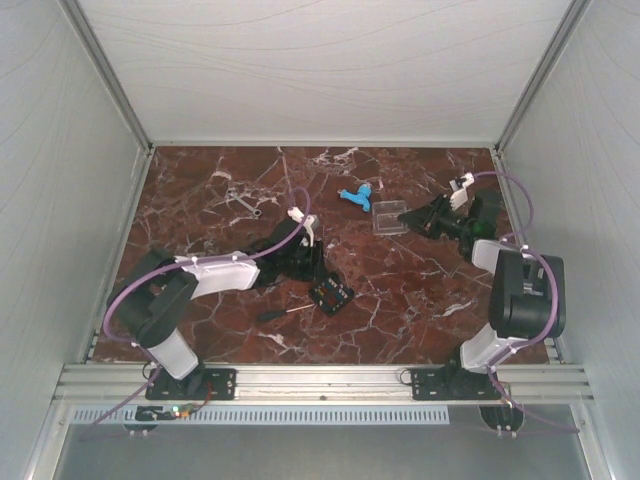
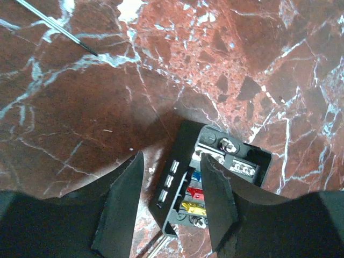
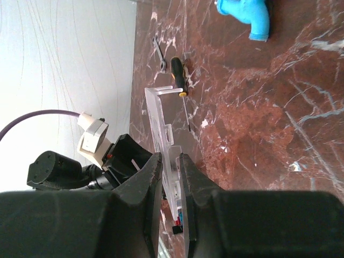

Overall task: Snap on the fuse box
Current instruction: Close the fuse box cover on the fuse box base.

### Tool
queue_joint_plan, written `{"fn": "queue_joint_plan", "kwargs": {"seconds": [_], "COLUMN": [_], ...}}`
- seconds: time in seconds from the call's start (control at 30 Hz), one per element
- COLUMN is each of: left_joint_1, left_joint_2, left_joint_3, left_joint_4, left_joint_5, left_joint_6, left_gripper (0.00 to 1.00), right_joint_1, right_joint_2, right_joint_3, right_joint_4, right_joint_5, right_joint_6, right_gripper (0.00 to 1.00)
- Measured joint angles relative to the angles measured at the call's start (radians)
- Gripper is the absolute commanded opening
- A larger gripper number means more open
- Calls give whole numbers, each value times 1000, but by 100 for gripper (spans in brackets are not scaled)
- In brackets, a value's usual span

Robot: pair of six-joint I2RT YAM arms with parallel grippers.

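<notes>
The fuse box [image 1: 330, 294], black with blue, red and yellow bits inside, lies uncovered on the marble table mid-front. In the left wrist view the fuse box [image 2: 215, 172] sits under my open left gripper [image 2: 169, 207], with one wall in the gap and the right finger [image 2: 217, 204] over its inside; I cannot tell whether they touch. My left gripper [image 1: 308, 264] hovers just behind the box. My right gripper [image 1: 412, 219] is shut on the clear cover [image 1: 390, 217] at the back right. Its fingers pinch the clear cover [image 3: 161, 118] edge-on at my right gripper [image 3: 171, 177].
A light-blue plastic piece [image 1: 356, 196] lies beside the cover and shows in the right wrist view [image 3: 247, 13]. A black-handled screwdriver [image 1: 285, 311] lies left of the box, its shaft [image 2: 54, 24] showing. A small wrench [image 1: 243, 200] lies back left. White walls enclose the table.
</notes>
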Motion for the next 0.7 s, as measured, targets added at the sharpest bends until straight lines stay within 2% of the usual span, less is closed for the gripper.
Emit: {"fn": "queue_joint_plan", "kwargs": {"seconds": [0.1,0.7], "left_joint_1": [-9,-14], "left_joint_2": [2,20], "left_joint_3": [1,9], "left_joint_4": [-4,-13], "left_joint_5": [11,-9], "left_joint_6": [7,-17], "left_gripper": [45,20], "right_joint_1": [21,93], "right_joint_2": [-2,-2], "right_joint_3": [-3,-4], "right_joint_4": [-4,-47], "right_joint_5": [-1,-3], "right_joint_6": [-3,-32], "right_gripper": [1,2]}}
